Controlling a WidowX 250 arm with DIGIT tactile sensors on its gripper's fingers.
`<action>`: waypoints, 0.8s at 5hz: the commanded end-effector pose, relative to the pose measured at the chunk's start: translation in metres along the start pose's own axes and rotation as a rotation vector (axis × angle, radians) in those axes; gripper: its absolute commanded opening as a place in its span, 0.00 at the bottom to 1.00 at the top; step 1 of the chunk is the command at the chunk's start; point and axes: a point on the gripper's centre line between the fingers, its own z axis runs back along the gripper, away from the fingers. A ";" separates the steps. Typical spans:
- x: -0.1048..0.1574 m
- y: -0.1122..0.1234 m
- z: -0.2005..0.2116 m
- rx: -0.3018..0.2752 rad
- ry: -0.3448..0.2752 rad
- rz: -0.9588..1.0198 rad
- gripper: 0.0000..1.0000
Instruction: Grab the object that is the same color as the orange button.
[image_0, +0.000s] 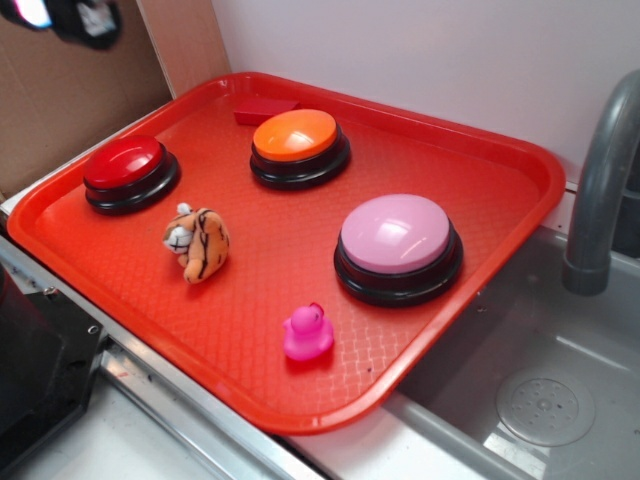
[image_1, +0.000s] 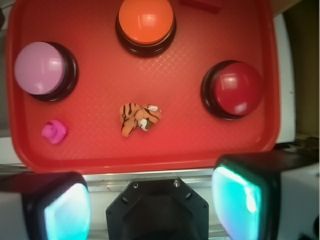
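Lying on the tray (image_1: 250, 135), the tiger (image_1: 139, 118) sits well beyond the parted jaws.

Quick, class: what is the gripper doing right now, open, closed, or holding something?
Gripper: open, holding nothing; its fingers sit wide apart, well clear of the tiger.

A red tray (image_0: 500, 180) holds a red button (image_0: 125, 165), pink button (image_0: 395, 235), pink duck (image_0: 307, 333); grey faucet (image_0: 600, 190) beside.
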 end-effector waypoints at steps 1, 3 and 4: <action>0.027 -0.032 -0.021 0.087 -0.022 -0.313 1.00; 0.031 -0.083 -0.033 0.053 0.016 -0.739 1.00; 0.025 -0.051 -0.046 0.083 0.070 -0.986 1.00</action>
